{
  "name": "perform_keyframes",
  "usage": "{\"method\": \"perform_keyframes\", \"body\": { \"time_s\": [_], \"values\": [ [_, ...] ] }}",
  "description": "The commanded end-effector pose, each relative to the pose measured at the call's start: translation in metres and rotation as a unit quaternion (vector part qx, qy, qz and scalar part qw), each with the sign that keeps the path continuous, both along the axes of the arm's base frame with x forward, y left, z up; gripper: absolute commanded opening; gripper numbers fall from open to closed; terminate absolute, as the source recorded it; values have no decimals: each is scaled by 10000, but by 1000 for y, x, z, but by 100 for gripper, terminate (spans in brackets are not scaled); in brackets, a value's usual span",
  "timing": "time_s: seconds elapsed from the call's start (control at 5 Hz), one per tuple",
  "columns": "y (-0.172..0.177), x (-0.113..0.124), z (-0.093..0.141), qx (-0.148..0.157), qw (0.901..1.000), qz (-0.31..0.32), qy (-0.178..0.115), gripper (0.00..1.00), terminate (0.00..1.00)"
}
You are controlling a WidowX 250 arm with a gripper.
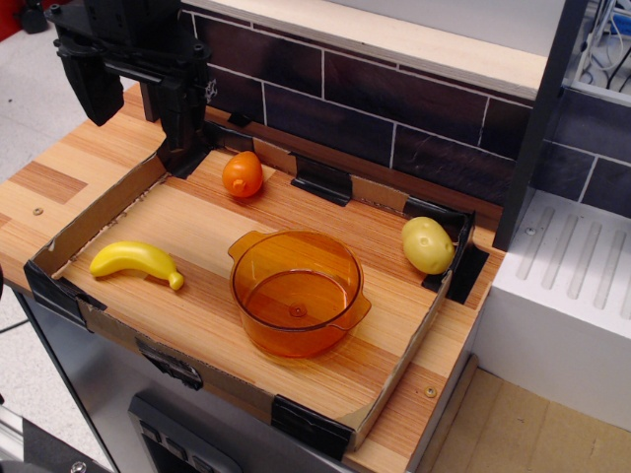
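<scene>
Observation.image view: gripper (pixel 133 94), fingers spread and empty, raised behind orange pot (pixel 297 293); banana (pixel 137 263) left, potato (pixel 427 244) right, penned by cardboard rim (pixel 94 215).

The gripper (pixel 138 94) is cut off by the top edge, so only its lower part is seen, and the arm above it is out of view. Nothing is held between its dark fingers. The tray's (pixel 99 212) far left corner is hidden behind one finger. The white unit (pixel 572 296) is cut by the right edge. The cables (pixel 606 39) at top right are too small to be made out.
</scene>
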State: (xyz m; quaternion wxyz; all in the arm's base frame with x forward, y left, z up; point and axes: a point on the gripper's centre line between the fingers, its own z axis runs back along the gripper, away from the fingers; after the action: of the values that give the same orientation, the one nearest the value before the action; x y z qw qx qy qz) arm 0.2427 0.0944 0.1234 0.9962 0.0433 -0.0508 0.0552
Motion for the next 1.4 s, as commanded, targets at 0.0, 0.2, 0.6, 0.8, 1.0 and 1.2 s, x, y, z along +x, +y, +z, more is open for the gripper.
{"method": "perform_keyframes", "body": {
  "time_s": [0.0,0.2,0.6,0.8,1.0,1.2],
  "values": [
    [0,0,0,0,10000,0,0,100,0],
    [-6,30,2,-285,9971,699,3,100,0],
    [-15,71,-27,-482,9843,1678,-246,100,0],
    [-20,80,-53,-379,9866,1578,-139,100,0],
    [-23,82,-76,-120,9921,1213,-305,100,0],
    [-20,88,-90,-3,9931,1095,-430,100,0]
  ]
}}
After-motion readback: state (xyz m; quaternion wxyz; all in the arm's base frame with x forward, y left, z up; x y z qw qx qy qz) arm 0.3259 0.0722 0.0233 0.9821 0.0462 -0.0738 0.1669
